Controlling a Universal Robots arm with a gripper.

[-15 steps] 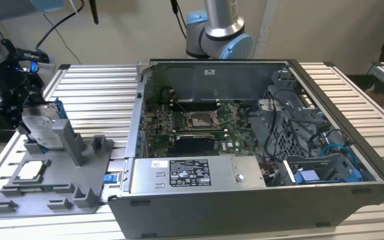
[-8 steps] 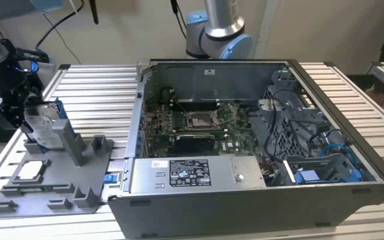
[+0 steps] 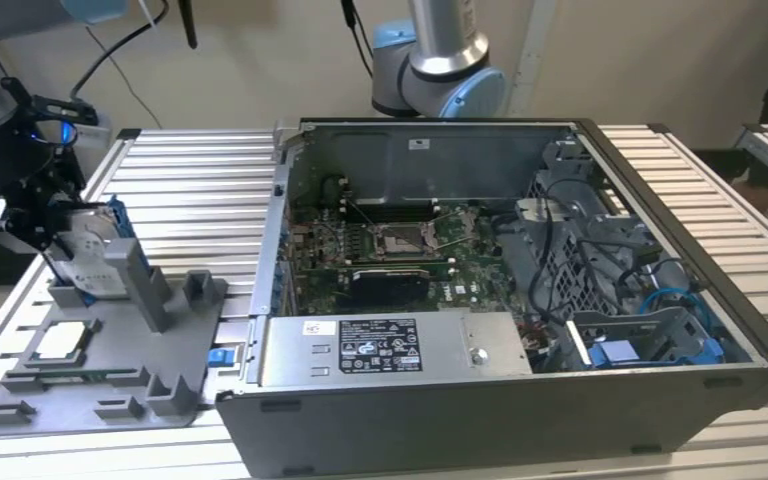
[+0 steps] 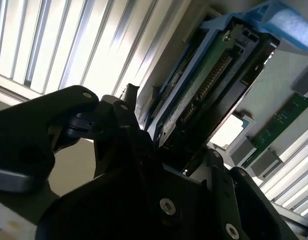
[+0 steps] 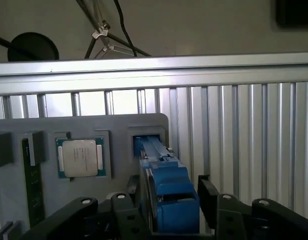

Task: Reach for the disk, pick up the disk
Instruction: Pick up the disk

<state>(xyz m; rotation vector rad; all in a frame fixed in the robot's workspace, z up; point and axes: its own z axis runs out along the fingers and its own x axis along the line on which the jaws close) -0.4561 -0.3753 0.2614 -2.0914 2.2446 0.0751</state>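
Pincer [image 5: 168,194] narrowed onto disk [image 5: 163,167], fingers [image 5: 207,192] against both flat faces. Disk between fingertips, far end at slot of grey fixture [image 5: 119,125] beyond them. Stands on edge, judged so faces present for clamping. Chip [image 5: 80,157] off to side.

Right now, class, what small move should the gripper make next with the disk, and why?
Probably a short, straight lift. The gripper straddles the disk, fingers seemingly pressed on both faces, while the disk's lower end sits in a slot of the grey tray. Pulling along the slot should avoid jamming.
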